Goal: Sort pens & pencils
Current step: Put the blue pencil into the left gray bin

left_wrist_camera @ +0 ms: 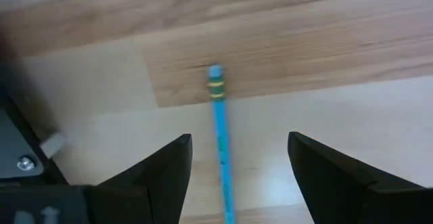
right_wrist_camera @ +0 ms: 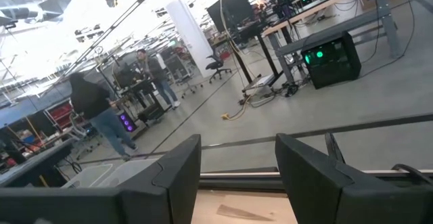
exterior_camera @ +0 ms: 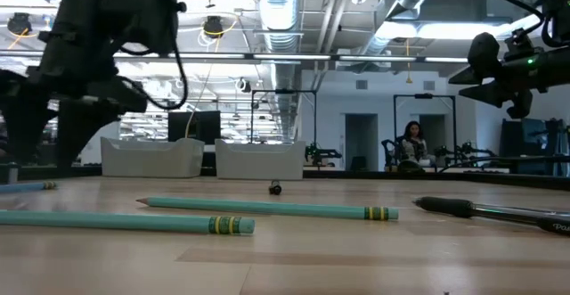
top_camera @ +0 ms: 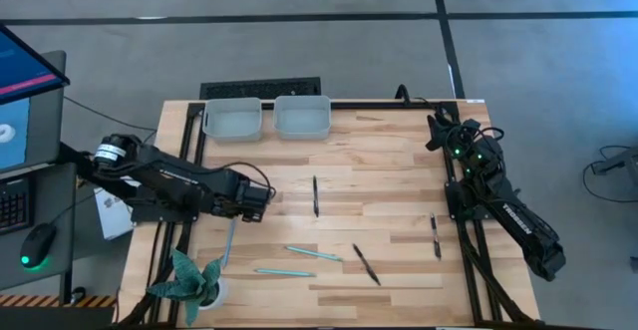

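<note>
Nothing is sorted yet, as far as I can judge: the two shallow pale grey plastic trays [top_camera: 232, 121] [top_camera: 302, 117] at the far edge of the worktop look empty, and all six sticks lie loose on the light wooden worktop [top_camera: 389, 170].

My left pincer [top_camera: 261, 198] hangs released, jaws wide, over the left part of the worktop, and the left wrist view shows a slim teal pencil with a green-and-yellow band and a blue eraser [left_wrist_camera: 218, 119] lying flat between my fingers [left_wrist_camera: 166, 166], untouched. In the high view this same pencil [top_camera: 230, 242] runs from the pincer toward the near-left corner, where the teal spiky-leaved potted plant [top_camera: 192, 278] stands.

Two more teal pencils [top_camera: 312, 254] [top_camera: 270, 270] lie near the near edge, just apart from each other. The three short black pens are scattered: one [top_camera: 315, 195] mid-worktop, one [top_camera: 366, 264] slanted toward the near edge, one [top_camera: 436, 236] close to the right edge.

My right pincer [top_camera: 440, 131] waits by the far-right corner, jaws part-open, grasping nothing.
</note>
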You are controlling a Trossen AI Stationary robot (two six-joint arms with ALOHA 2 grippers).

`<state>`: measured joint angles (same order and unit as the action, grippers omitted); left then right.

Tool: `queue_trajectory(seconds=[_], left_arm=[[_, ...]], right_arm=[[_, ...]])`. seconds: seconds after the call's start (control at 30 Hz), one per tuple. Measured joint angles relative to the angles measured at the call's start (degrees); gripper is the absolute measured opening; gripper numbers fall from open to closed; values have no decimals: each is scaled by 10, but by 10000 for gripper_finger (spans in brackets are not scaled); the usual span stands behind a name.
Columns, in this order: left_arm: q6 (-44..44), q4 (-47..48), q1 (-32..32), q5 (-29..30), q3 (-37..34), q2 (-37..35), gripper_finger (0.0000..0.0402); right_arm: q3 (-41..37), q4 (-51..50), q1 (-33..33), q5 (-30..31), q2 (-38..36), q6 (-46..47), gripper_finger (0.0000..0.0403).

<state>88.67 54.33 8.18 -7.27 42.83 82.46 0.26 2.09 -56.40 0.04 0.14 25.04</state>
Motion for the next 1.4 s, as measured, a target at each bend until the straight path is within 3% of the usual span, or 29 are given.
queue_trajectory(seconds=[0.23,0.7,1.4], left_arm=[[47,-39,23,1,-31,0,235],[49,-118,28,26,-83,-4,235],[35,-116,28,41,-85,-4,235]], right_arm=[[0,0,0,0,0,0,212],[0,0,0,0,0,0,212],[0,0,0,0,0,-1,212]])
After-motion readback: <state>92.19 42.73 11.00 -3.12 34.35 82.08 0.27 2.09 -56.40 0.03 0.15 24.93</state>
